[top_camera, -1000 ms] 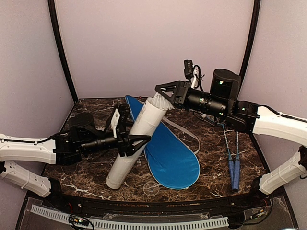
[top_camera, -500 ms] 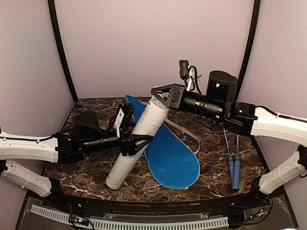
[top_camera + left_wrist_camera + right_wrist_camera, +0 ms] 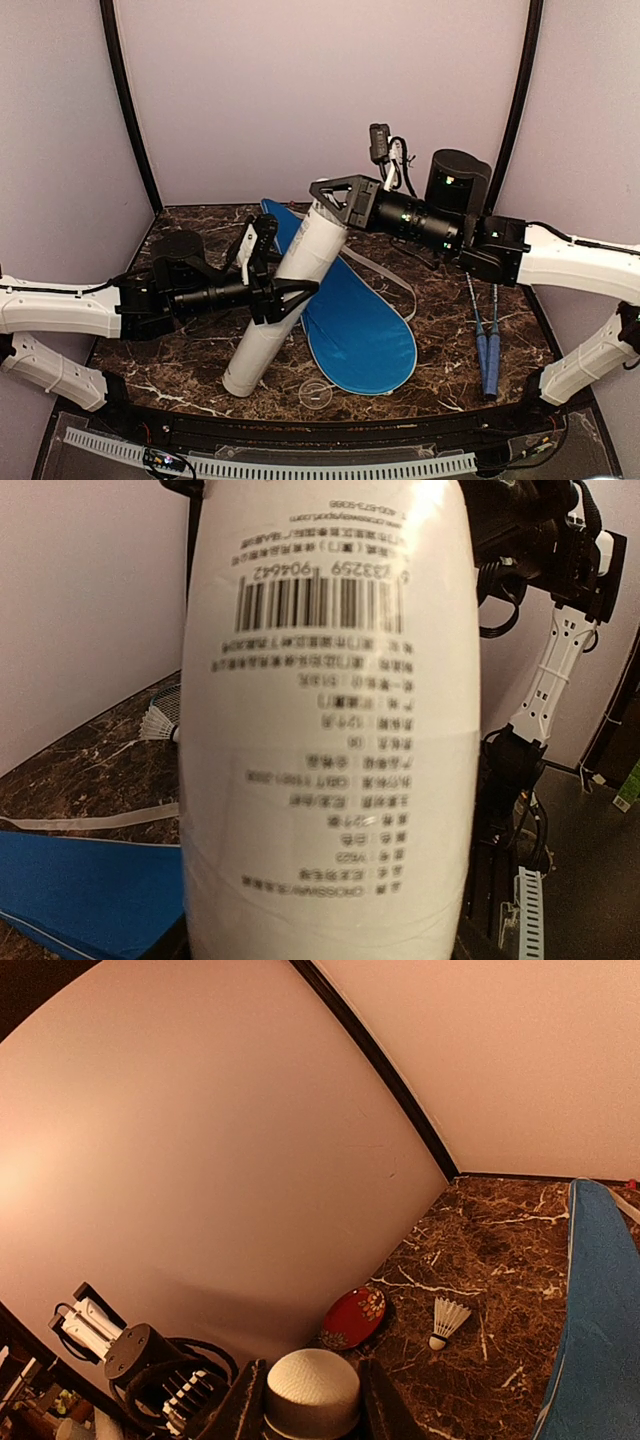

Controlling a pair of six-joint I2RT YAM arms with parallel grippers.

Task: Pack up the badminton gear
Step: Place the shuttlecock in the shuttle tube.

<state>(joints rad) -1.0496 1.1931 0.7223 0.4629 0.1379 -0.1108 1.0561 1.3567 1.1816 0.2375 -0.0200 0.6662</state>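
You have the long white tube (image 3: 312, 245) tilted, with a shuttlecock (image 3: 312, 1390) at its top end.
Your left end effector (image 3: 290, 298) grips the tube mid-length, its foot on the bench (image 3: 440, 310) near the front edge. Your right end effector (image 3: 328, 200) is closed on the shuttlecock. The blue cover (image 3: 360, 320) lies mid-bench, and the rackets (image 3: 487, 340) lie along the right edge.

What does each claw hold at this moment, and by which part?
Left claw grips the white tube around its middle. Right claw, at the tube's top end, pinches a small white rounded thing, probably a shuttlecock's cork.
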